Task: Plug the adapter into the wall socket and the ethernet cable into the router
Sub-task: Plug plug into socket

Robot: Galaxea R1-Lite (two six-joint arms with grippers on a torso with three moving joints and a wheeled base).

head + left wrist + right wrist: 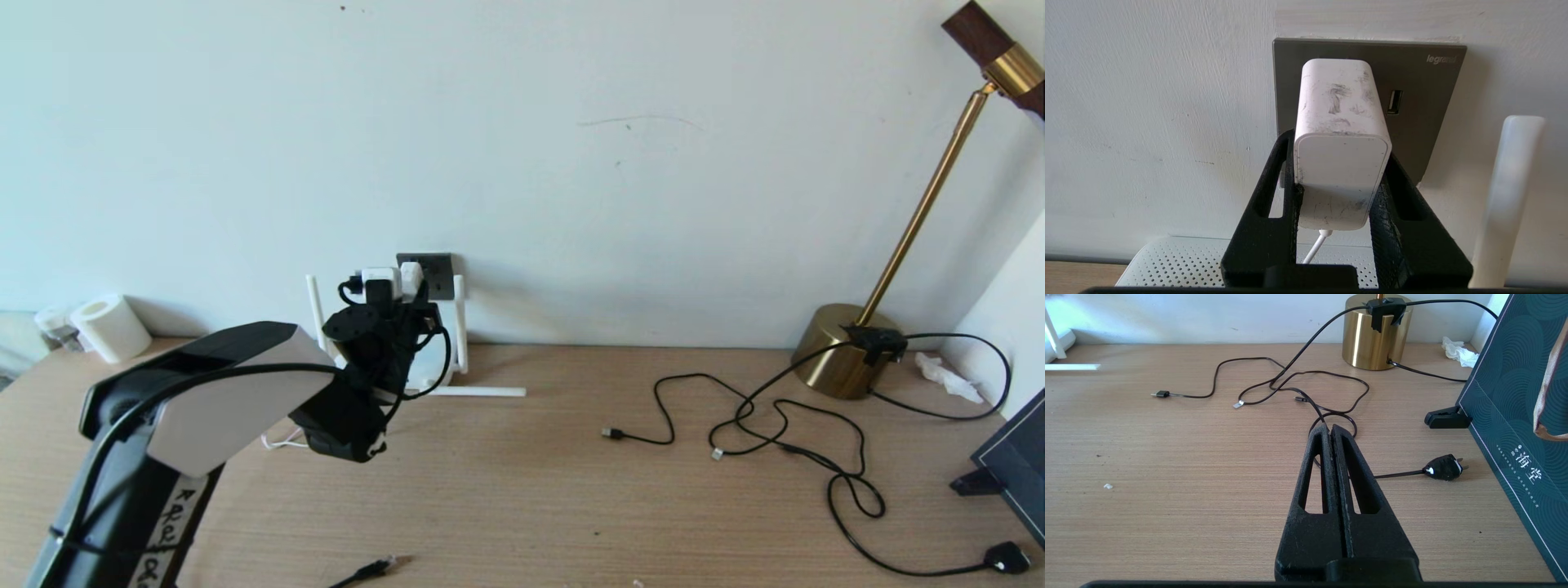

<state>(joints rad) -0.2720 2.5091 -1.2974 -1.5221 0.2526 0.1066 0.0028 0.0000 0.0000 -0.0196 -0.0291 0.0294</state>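
White adapter (1341,134) clamped in left hand (1337,163), against wall socket (1421,102)

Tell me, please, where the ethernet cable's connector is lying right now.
In the head view the ethernet cable lies on the wooden table at the near edge, left of centre, in front of the left arm and well short of the router by the wall.

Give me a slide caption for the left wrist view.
Left pincer grips the white adapter against the grey wall socket, router below.

Pale wall (571,122), wooden desk (531,490) (brass lamp (849,351))
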